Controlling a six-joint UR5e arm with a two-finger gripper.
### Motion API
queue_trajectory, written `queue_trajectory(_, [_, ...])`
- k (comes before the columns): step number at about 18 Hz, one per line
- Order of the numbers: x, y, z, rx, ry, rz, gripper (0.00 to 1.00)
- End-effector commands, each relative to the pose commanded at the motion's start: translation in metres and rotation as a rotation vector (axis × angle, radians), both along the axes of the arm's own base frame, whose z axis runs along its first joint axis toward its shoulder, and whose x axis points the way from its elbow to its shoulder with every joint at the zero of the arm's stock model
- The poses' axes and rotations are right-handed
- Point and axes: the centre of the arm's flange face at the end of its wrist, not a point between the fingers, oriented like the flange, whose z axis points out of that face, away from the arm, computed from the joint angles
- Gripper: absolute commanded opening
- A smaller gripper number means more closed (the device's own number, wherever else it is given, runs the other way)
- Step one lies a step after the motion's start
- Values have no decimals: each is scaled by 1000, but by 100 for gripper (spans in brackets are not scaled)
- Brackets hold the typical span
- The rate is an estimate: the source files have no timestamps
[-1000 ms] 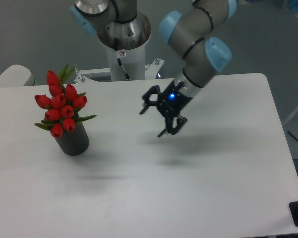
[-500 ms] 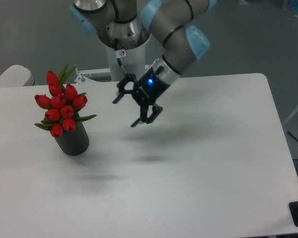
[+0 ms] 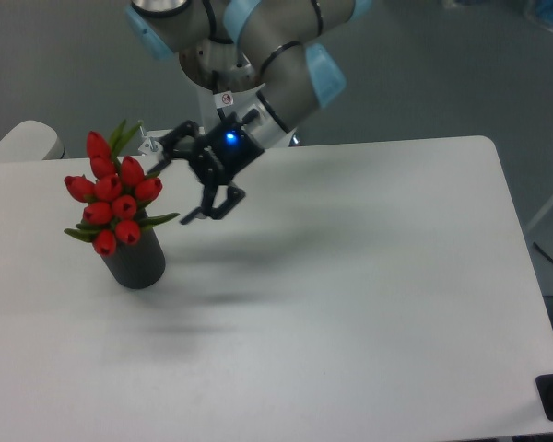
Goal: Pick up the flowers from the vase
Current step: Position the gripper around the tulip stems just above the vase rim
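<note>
While the white table (image 3: pixel 369 304) fills most of the view, its rounded far right corner and right edge show against a dark grey floor. Behind its far edge stands the robot's white base column (image 3: pixel 229 92), and from there the grey arm (image 3: pixel 276 46) with light blue joint caps reaches down and to the left over the table. A soft shadow of the arm lies on the tabletop below it.

At the arm's end the black claw (image 3: pixel 180 180) hangs above the table, tilted so that its fingers point toward the left. A small blue light glows on its body. Its two fingers are spread apart with nothing between them: one fingertip reaches up near the top of the bunch, the other points down at about the height of the side leaf.

On the left part of the table stands the vase (image 3: pixel 136 260), a dark matte cylinder, upright. In it sit the flowers (image 3: pixel 112 201), a tight bunch of red closed tulip buds with green leaves sticking out at the top and to both sides. The claw is just beside the bunch on its right and does not touch it in this view.

At the far left edge, a pale rounded object (image 3: pixel 18 141) shows only in part.
</note>
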Motion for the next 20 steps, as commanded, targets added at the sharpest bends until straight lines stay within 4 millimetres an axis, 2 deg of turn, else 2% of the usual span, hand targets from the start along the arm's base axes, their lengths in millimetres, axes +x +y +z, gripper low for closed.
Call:
queue_trajectory(2, [6,2,-2,0,0,-13,100])
queue_trajectory(5, [17,-2,-17,-4,-7,-28,100])
queue_trajectory(9, [28,5,-21,-9,-21,-59,100])
queue_trajectory(20, [15,20,-26,66,-65,-39,100])
